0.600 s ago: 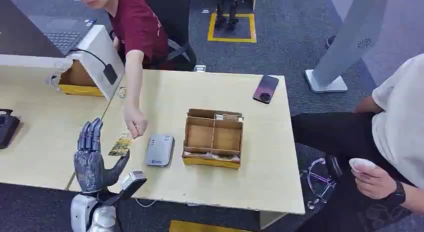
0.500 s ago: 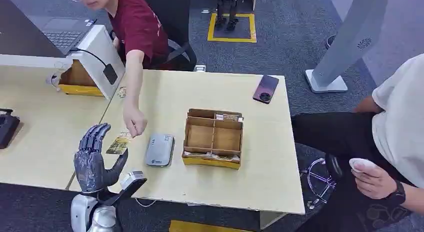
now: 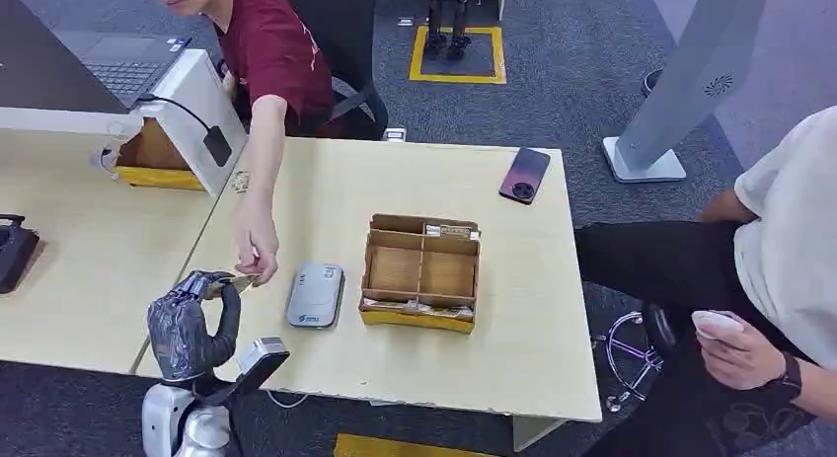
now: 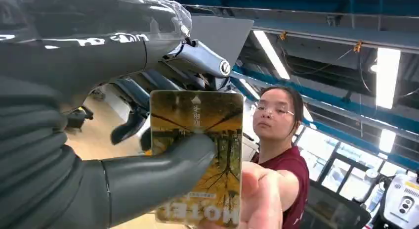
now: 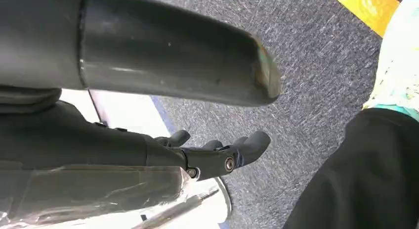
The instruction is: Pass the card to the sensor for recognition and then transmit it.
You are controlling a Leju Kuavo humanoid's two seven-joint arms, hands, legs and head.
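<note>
the left hand [image 3: 188,324] is raised over the near left corner of the worktop [image 3: 415,181], its fingers [image 3: 202,284] curled in around the card [image 3: 240,279]. in the left wrist view the thumb presses across the face of the card [image 4: 197,155], which is yellow with a tree picture and the word "hotel" along one end, and the other fingers [image 4: 197,61] close on its back. a person in a dark red shirt [image 3: 271,47] at the far side reaches an arm across, and that person's hand [image 3: 255,242] holds the far end of the same card, so both have hold of it. the card is in the air just left of the grey sensor [image 3: 315,294], which lies flat on the worktop. right of the sensor is a cardboard box [image 3: 420,271] with compartments. a dark phone [image 3: 524,175] lies at the far right corner. the right hand [image 5: 217,155] hangs over grey carpet, fingers loosely apart, holding nothing. a second person in a white top [image 3: 790,240] sits at the right.
</note>
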